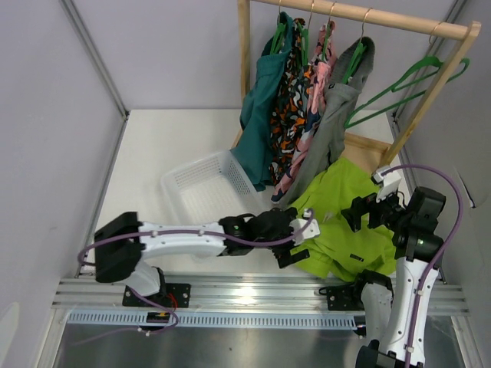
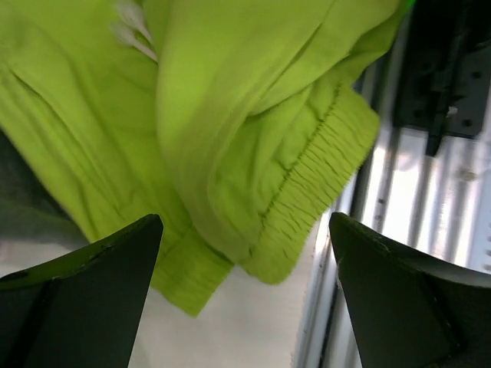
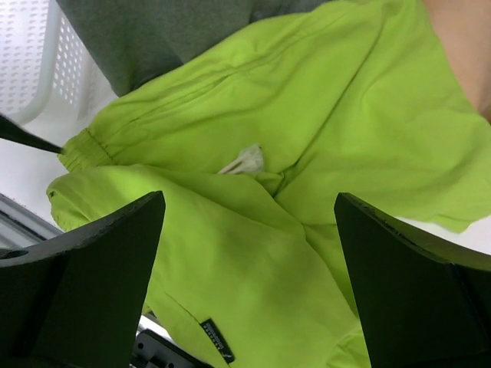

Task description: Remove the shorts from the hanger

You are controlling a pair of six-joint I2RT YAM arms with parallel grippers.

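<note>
- The shorts (image 1: 347,218) lay crumpled flat on the worktop (image 1: 169,146) at its near right, below the clothes rack (image 1: 368,15). No wire showed inside them in any view.
- The hanger (image 1: 418,65), bare, hung on the rack's right end, well apart from the shorts, so the removal looked already done.
- The left tool (image 1: 301,236) hovered at the shorts' left edge. In its wrist view the left tool (image 2: 245,291) stood wide open with nothing between its fingers. The shorts (image 2: 230,130) lay just ahead and below, and their gathered waistband (image 2: 314,184) ran beside the aluminium base rail (image 2: 406,199).
- The right tool (image 1: 359,215) hung over the middle of the shorts. In its wrist view the right tool (image 3: 249,284) was spread just as wide and gripped nothing. Beneath it lay the shorts (image 3: 330,115), with their drawstring (image 3: 242,161) and dark label (image 3: 219,341) showing.
- The long axis appeared to run from the waistband at the near edge out toward the rack. The left tool was closer than the right, the right one directly above the cloth and the left one to its side.
- The grey garment (image 1: 334,126) hung low enough to meet the shorts' far edge, and could snag on any lift there.
- The white basket (image 1: 203,188) stood to the left of the shorts, behind the left arm, with the teal garment (image 1: 261,115) hanging over its far corner.
</note>
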